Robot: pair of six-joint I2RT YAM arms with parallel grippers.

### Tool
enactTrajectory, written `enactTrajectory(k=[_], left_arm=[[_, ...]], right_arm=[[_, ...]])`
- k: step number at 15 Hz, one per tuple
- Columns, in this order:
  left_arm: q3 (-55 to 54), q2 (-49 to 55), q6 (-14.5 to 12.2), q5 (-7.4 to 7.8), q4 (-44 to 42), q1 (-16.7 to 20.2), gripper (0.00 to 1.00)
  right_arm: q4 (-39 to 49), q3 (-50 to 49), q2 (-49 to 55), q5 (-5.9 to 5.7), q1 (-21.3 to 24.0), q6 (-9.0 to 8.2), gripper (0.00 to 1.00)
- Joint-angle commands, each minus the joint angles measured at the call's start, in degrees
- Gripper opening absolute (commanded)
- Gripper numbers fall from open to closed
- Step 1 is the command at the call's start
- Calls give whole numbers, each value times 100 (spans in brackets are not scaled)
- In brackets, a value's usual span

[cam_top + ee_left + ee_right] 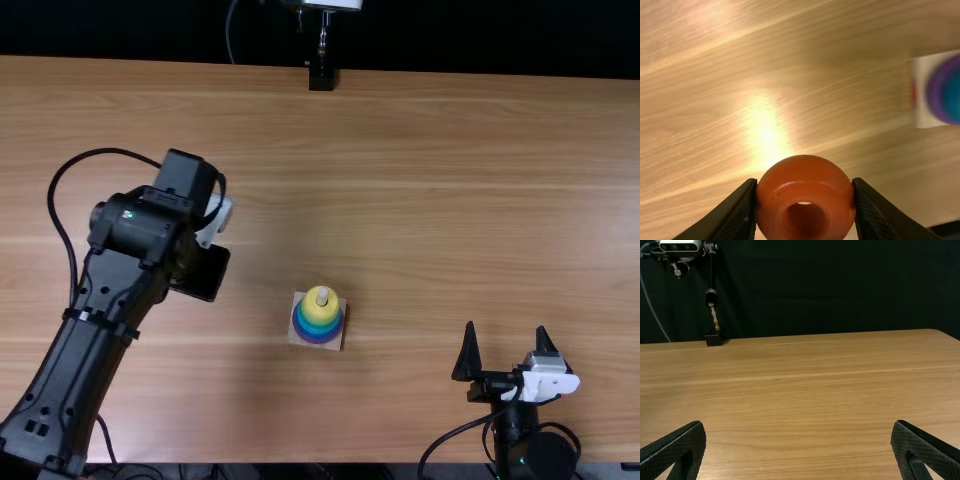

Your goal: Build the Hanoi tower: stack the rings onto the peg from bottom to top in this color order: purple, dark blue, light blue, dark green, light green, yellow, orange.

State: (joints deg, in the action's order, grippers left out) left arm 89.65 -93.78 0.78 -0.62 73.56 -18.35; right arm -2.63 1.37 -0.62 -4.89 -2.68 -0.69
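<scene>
In the lower middle of the top view, a pale square base point(298, 336) sits on the wooden table point(430, 180), bearing the stacked rings. The yellow ring point(320, 312) is uppermost, with blue-green bands beneath it and the purple ring point(316, 339) widest at the bottom; the pale tip of the peg point(322, 296) pokes up through the yellow. The left arm point(80, 340) slants up from the lower left corner, and its gripper, the left gripper point(203, 272), is left of centre, apart from the stack. In the left wrist view, the left gripper point(805, 184) pinches the orange ring point(805, 170) between its two fingers at the bottom middle (its hole faces the camera), while part of the base and its lower rings shows at the right edge. The right gripper point(505, 328) is at the lower right of the top view, well apart from the stack, with its fingers spread wide and nothing between them (the right wrist view shows the same broad gap). A black stand point(321, 76) rests at the table's far edge, top middle of the top view.
</scene>
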Motion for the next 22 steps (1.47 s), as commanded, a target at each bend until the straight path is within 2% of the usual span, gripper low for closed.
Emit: enactTrajectory(k=[1,5,7,10,14,17,19,22], left_arm=[[308,44,313,83,59,-327,0],[809,-220,777,73,59,-1127,0],[1108,-396,861,73,80,-1382,0],[1433,-651,1104,73,80,-1663,0],[1653,-826,1199,73,80,-1936,0],[1679,-870,1557,52,80,-2164,0],[1670,-897,1599,-1,80,-2296,0],[1688,-923,1610,10,59,-2401,0]], right_arm=[[15,-49,62,35,57,6,100],[15,-49,62,35,57,6,100],[15,-49,62,35,57,6,100],[15,-49,62,35,57,6,100],[15,-49,62,35,57,6,100],[15,-49,62,35,57,6,100],[15,-49,62,35,57,6,100],[15,-49,62,35,57,6,100]])
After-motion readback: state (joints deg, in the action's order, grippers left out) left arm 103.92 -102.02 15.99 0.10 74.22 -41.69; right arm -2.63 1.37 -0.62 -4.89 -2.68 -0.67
